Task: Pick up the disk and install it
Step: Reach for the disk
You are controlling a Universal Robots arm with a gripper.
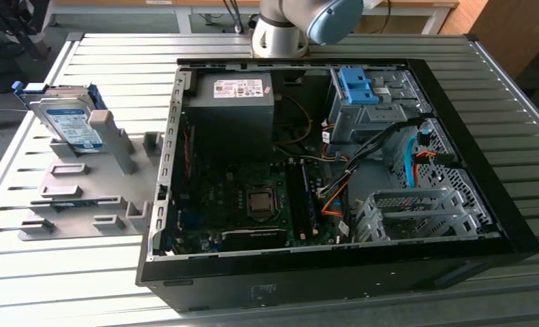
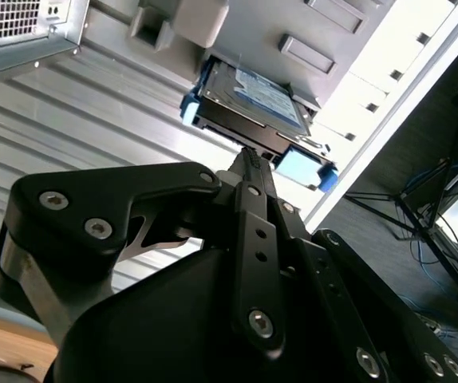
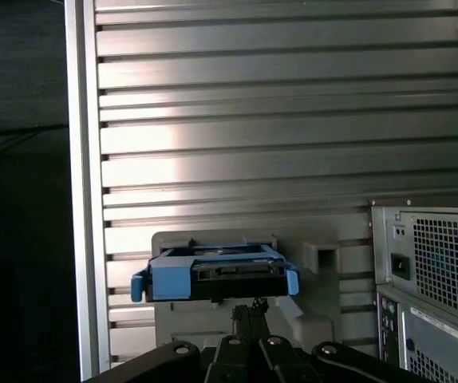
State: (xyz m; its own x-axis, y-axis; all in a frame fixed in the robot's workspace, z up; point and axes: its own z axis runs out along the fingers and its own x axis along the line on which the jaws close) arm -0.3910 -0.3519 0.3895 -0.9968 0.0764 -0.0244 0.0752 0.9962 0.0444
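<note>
The disk [image 1: 69, 122] is a silver drive with a white-and-blue label and blue side rails. It stands tilted on edge in a grey holder [image 1: 87, 197] at the exterior view's left, beside the open computer case [image 1: 342, 170]. In both wrist views my gripper [image 2: 249, 159] [image 3: 250, 307] points toward the disk [image 2: 253, 100] [image 3: 217, 275] from a distance. Its black fingers are shut together with nothing between them. The arm [image 1: 296, 24] rises behind the far side of the case.
Inside the case a bare blue bracket [image 1: 358, 85] sits on a metal bay at the back, and a silver drive cage [image 1: 415, 211] stands at the front right among cables. The case's rear panel [image 3: 432, 271] is beside the holder. All rests on a ribbed metal table [image 1: 51, 272].
</note>
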